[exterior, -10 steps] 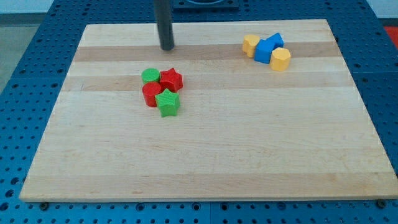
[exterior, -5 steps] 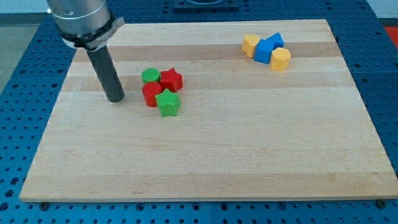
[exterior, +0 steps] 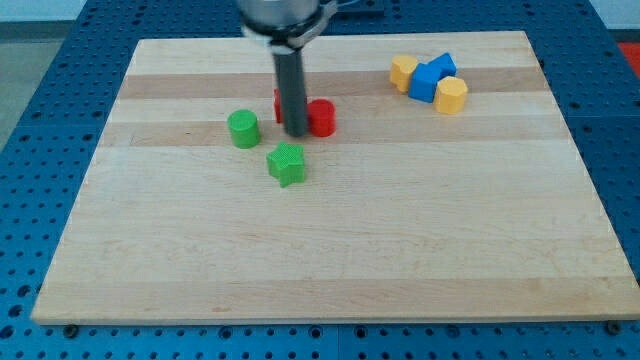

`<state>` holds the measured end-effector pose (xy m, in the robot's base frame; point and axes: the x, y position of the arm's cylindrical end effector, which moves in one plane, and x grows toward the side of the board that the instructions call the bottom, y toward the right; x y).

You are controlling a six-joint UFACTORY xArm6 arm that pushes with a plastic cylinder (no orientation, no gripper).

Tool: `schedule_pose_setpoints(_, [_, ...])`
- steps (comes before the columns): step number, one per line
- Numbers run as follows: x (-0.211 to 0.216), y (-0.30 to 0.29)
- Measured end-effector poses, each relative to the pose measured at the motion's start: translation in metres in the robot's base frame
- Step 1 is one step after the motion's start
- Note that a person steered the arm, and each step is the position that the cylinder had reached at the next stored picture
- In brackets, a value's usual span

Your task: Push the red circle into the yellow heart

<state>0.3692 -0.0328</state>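
Observation:
The red circle lies left of the board's centre near the view's top. My tip stands right against its left side. A red star is mostly hidden behind the rod. The yellow heart lies at the view's upper right, at the left end of a cluster of blocks, well to the right of the red circle.
A green circle lies left of my tip and a green star just below it. Beside the heart are two blue blocks and another yellow block. The wooden board rests on a blue perforated table.
My tip swept from the left of the red and green cluster to the right through it. The red circle and red star moved up and right; the green star shifted slightly right.

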Motion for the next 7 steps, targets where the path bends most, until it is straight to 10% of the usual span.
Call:
schedule_pose_setpoints(3, [-0.08, 0.094])
schedule_pose_setpoints(7, [-0.058, 0.072])
